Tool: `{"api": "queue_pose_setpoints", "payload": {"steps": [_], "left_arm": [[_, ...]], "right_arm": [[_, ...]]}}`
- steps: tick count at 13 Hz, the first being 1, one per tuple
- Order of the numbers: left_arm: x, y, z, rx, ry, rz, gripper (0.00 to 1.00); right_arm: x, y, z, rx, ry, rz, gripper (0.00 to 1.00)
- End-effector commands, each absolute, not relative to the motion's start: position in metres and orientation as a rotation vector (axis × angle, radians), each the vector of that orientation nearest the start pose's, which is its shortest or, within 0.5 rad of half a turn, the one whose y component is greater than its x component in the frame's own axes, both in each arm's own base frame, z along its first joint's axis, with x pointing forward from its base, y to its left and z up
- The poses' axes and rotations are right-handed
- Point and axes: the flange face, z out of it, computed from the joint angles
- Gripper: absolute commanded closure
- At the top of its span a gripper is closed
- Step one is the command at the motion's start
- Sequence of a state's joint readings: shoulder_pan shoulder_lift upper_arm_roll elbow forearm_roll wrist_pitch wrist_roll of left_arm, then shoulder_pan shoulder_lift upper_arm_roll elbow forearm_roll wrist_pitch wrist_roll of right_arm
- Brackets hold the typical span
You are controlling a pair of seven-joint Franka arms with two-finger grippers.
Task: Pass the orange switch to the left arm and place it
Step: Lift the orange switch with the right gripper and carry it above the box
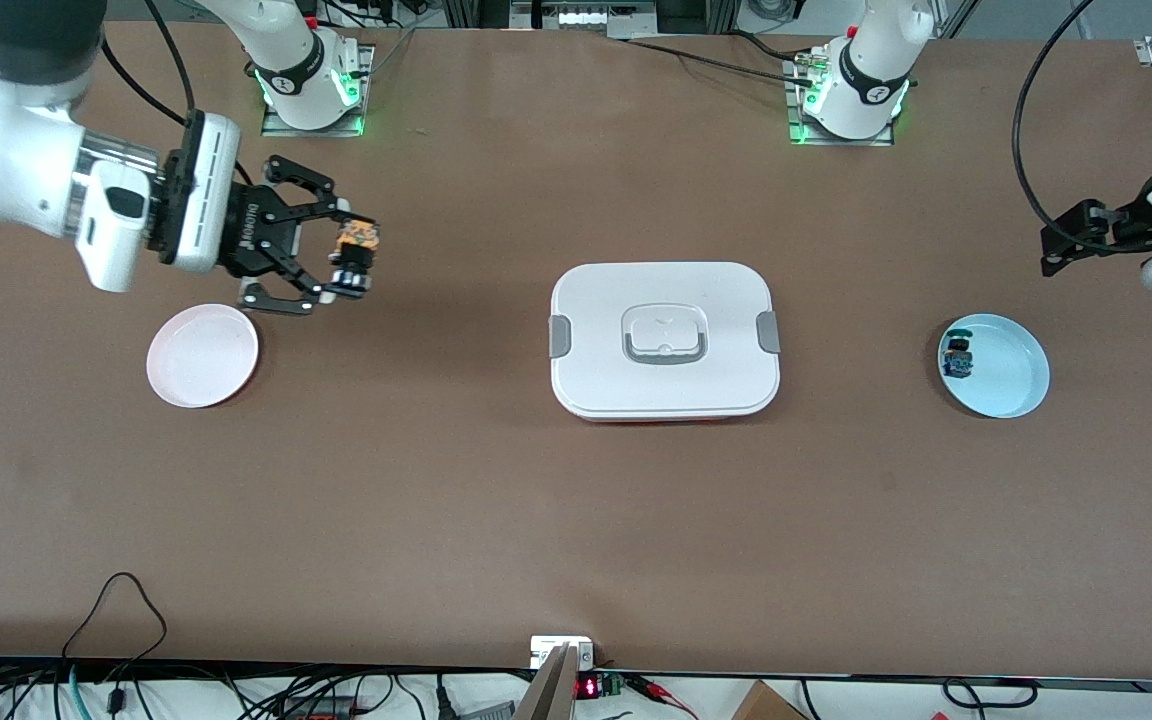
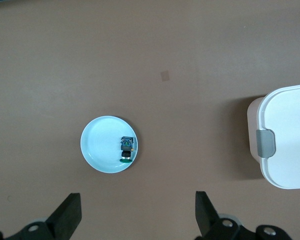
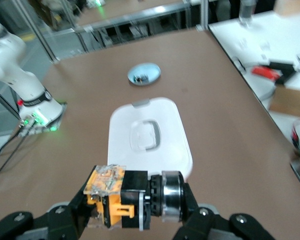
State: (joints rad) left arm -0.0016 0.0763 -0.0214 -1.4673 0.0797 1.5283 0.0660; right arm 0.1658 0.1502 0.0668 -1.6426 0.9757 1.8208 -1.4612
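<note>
Switch (image 1: pixel 353 256): orange and black, silver ring.
Box (image 1: pixel 664 340): white, grey clips, reddish base.
Plates: pink (image 1: pixel 202 356); pale blue (image 1: pixel 1006 372).
Table (image 1: pixel 576 520): brown.

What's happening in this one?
The right gripper holds the orange switch in the air, above the table beside the pink plate. The left gripper hangs open above the blue plate, which holds a blue switch. The white box sits closed mid-table between the plates.
</note>
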Motion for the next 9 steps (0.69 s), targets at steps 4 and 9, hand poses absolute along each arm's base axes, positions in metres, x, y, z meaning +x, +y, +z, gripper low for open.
{"api": "queue_pose_setpoints", "payload": {"steps": [4, 9], "left_arm": [[0.564, 0.007, 0.618, -3.313, 0.156, 0.283, 0.00], [0.592, 0.030, 0.537, -4.015, -0.192, 1.025, 0.00]], "right_arm": [[0.577, 0.279, 0.528, -1.392, -1.339, -0.832, 0.99], [0.560, 0.362, 0.494, -1.205, -1.163, -0.887, 0.99]]}}
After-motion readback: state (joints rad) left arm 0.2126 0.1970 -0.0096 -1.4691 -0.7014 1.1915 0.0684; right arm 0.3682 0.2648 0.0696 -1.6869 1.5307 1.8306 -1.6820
